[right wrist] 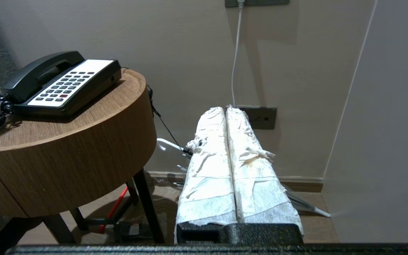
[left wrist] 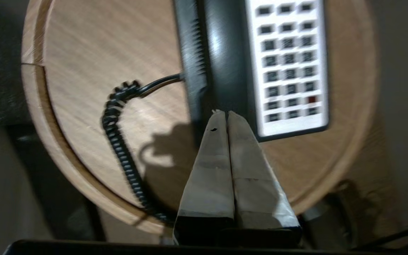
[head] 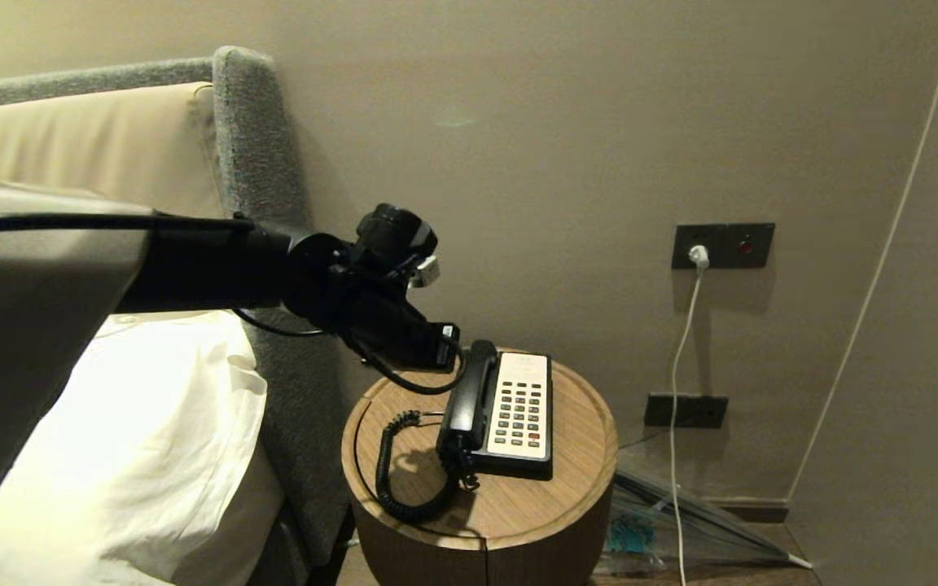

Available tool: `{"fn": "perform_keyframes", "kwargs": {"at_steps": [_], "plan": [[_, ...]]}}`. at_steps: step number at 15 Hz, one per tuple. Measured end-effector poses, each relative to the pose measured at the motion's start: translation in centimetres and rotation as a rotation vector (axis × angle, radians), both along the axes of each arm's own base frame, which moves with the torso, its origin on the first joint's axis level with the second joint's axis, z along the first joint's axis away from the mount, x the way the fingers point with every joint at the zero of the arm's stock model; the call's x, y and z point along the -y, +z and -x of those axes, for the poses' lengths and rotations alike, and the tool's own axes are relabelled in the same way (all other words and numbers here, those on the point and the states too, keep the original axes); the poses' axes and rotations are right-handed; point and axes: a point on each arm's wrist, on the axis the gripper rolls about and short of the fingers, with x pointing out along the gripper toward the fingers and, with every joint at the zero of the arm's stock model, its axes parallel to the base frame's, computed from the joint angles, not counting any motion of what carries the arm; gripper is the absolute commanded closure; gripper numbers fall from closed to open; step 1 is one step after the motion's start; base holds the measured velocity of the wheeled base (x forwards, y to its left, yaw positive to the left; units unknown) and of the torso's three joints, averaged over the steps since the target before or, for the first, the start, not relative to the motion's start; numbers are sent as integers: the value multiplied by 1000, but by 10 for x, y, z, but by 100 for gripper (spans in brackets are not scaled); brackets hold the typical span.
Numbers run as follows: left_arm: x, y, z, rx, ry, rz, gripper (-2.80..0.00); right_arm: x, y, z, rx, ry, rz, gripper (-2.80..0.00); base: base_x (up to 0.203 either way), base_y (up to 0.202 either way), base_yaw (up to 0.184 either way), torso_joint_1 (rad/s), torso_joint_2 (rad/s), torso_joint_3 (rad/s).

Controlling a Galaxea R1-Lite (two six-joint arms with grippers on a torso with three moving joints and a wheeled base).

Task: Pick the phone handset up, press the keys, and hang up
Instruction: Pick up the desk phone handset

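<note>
the phone handset (head: pixel 466 396) lies in its cradle on the round table (head: pixel 567 496), long axis running away from the robot; the left hand (left wrist: pixel 224 112), pinched shut and empty, hovers just beside its far end, nearer than the right hand (right wrist: pixel 225 108), also shut.

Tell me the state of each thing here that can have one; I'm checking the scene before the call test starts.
phone handset: on the cradle, not lifted.
keys: uncovered, nothing pressing them.
coiled cord: slack, looped on the round table.
left gripper: jaws shut, empty, above the handset.
right gripper: jaws shut, empty, low beside the table.
white cable: plugged into the wall socket.
</note>
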Motion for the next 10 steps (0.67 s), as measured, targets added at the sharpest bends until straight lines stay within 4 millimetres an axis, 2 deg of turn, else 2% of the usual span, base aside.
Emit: {"fn": "perform_keyframes", "kwargs": {"at_steps": [2, 10], "plan": [[-3, -12, -6, -8, -24, -40, -280, 0, 0, 0, 0, 0, 0, 0, 0, 0, 0, 0, 0, 0], [12, -23, -37, 30, -34, -34, -280, 0, 0, 0, 0, 0, 0, 0, 0, 0, 0, 0, 0, 0]]}}
